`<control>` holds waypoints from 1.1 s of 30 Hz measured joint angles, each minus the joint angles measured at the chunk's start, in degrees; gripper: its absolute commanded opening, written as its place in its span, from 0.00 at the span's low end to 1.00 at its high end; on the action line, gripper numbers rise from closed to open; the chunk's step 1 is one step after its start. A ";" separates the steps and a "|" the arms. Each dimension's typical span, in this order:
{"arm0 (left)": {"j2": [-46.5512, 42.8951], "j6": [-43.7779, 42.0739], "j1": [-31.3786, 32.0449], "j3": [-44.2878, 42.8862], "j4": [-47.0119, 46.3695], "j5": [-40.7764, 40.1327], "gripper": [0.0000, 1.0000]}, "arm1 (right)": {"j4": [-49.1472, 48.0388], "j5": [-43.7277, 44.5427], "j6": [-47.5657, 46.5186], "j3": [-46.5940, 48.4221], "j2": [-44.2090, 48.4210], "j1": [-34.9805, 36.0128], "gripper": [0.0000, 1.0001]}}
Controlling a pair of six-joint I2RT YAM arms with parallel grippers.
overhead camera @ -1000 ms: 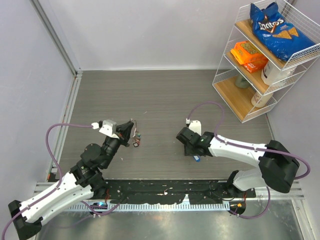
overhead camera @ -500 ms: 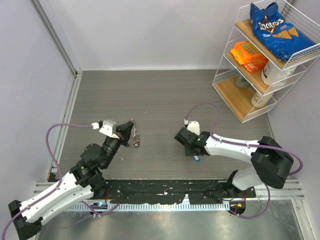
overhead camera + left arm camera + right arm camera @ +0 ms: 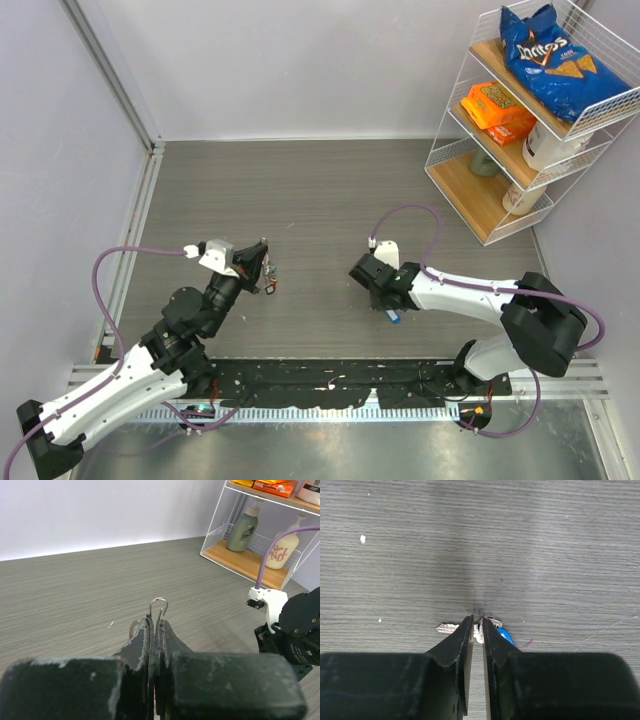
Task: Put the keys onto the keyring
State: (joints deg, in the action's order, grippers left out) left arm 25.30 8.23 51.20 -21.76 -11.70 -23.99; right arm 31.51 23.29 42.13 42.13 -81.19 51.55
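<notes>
Slightly leftward since a second ago, the right pincer (image 3: 476,622) points down at the table (image 3: 545,540), its fingers nearly together with a thin slit between them. Right at its tips lies a blue-headed key (image 3: 505,636), blade out to one side, head to the other; whether it is pinched, I cannot tell. The left pincer (image 3: 155,622) is clamped on the ring (image 3: 159,599), whose arc pokes out just beyond the tips. Keys (image 3: 270,288) dangle beside them. Farther ahead stands the shelf (image 3: 245,562).
</notes>
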 measured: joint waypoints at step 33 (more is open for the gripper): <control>0.72 -0.17 0.00 0.00 -0.02 0.09 0.00 | -0.55 0.02 -0.44 -4.24 6.97 -0.31 0.05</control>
State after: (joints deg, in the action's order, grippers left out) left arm 26.02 8.05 51.20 -21.76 -11.73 -23.90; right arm 30.96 23.31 41.69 37.89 -74.22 51.24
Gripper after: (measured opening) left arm 0.028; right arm 0.062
